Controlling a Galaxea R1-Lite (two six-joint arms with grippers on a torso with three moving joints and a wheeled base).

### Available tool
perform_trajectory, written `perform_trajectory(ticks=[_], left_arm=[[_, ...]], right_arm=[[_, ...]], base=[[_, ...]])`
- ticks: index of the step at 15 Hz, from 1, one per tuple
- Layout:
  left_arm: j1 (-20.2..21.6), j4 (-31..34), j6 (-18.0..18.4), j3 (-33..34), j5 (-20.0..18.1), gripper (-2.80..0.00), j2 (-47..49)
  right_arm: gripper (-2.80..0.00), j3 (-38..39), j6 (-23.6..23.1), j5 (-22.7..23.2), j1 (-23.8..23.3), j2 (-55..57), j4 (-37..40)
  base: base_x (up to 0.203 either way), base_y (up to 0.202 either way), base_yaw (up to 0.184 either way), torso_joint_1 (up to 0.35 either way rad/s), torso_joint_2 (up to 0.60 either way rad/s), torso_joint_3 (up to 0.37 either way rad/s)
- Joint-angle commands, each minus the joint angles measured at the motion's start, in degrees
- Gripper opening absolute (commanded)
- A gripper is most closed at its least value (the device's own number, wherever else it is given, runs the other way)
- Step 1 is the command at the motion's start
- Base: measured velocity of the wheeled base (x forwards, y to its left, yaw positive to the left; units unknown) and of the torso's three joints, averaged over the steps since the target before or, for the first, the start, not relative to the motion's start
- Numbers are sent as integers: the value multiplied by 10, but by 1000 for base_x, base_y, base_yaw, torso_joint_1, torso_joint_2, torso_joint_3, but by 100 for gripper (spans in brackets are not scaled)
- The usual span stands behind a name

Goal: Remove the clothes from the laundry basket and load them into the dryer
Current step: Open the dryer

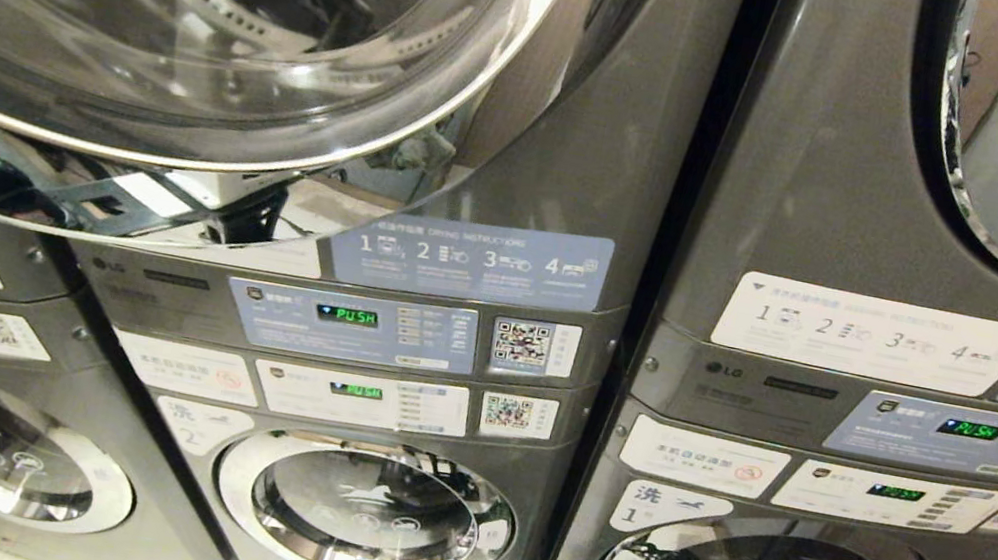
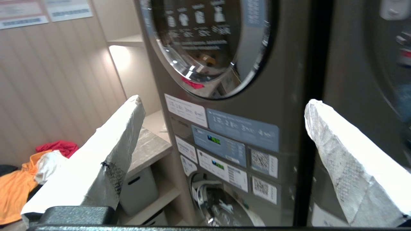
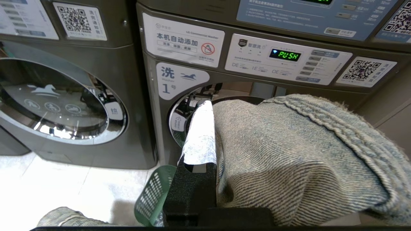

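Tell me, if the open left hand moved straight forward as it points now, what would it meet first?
Probably the grey metal dryer front, near its blue instruction sticker, between the left hand fingers; depth is unclear.

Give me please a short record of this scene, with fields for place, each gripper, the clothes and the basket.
place: stacked grey machines, displays reading PUSH
left gripper: open, empty, facing a round upper door
right gripper: shut on denim garment, low before washer number 1
laundry basket: green, on the floor
other clothes: orange and red, beside the machines
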Motion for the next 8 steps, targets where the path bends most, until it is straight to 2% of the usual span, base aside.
perform_trajectory(ticks=[1,3,4,6,8], left_arm=[[-35,1,1,9,29,0,10],[-80,1,1,12,65,0,11],[-93,2,0,15,70,0,5],[-114,7,1,26,83,0,-20],[-123,25,1,68,108,0,-68]], right_arm=[[-280,0,-1,-1,0,0,0],[-280,0,1,-2,0,0,0],[-280,0,2,-2,0,0,0],[-280,-1,3,-3,0,0,0],[-280,0,2,-2,0,0,0]], base=[[0,0,0,0,0,0],[0,0,0,0,0,0],[0,0,0,0,0,0],[0,0,0,0,0,0],[0,0,0,0,0,0]])
